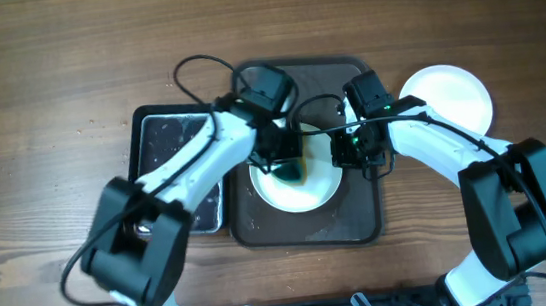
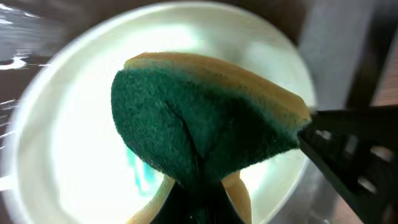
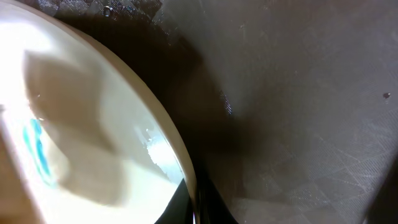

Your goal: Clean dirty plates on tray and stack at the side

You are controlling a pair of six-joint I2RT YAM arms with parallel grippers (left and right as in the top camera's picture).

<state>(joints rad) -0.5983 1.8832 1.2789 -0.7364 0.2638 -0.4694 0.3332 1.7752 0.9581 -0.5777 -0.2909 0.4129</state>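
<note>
On the tray (image 1: 360,223), the smeared plate (image 1: 317,195) is mid-scrub, left claw (image 1: 287,160) clamped on the sponge (image 2: 205,124), right claw (image 1: 361,152) pinching its rim; one clean-looking plate (image 1: 445,96) sits just right of the tray.

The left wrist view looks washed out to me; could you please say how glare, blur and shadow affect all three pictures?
Left wrist: the plate glares to blown-out white, its left rim smeared by blur, while the sponge is fairly sharp. Right wrist: the plate is out of focus, with a dark shadow beside it on the tray. Overhead: even light, sharp except for the motion-blurred left arm.
</note>
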